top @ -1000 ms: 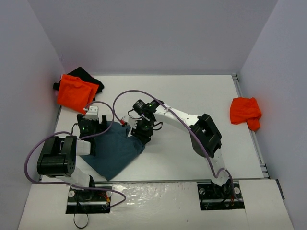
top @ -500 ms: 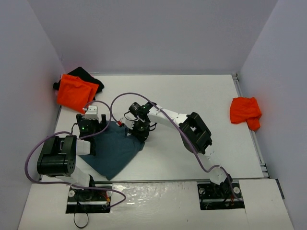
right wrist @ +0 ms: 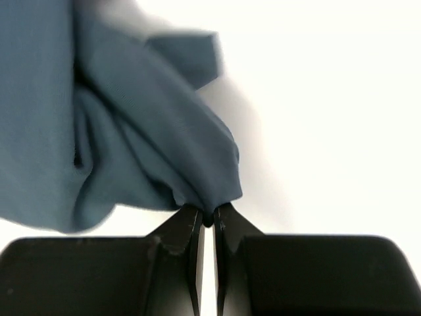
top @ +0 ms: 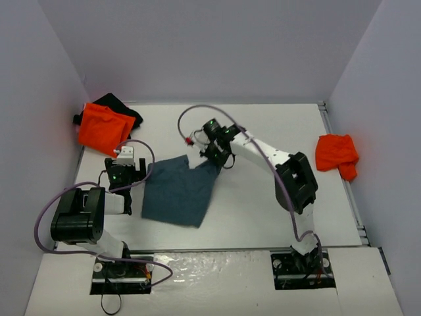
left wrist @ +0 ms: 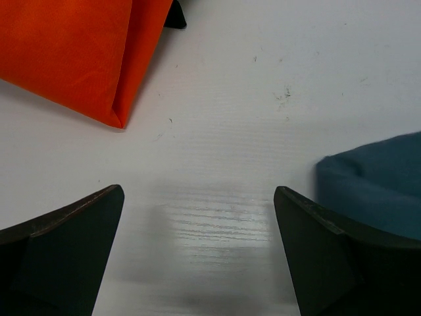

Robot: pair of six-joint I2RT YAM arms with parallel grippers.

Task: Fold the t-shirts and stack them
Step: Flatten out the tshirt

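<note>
Your right fingers (right wrist: 195, 227) were clamped on a corner of the slate-blue t-shirt (right wrist: 125, 131), apparently raised; your left fingers (left wrist: 66, 243) gaped, orange t-shirt (left wrist: 72, 52) ahead-left.

On the white table (top: 263, 131), the slate-blue cloth t-shirt (top: 176, 191) lies left of centre. Far left, a folded orange cloth t-shirt (top: 102, 128) lies on a black cloth t-shirt (top: 123, 108); a crumpled orange cloth t-shirt (top: 336, 155) sits far right.
</note>
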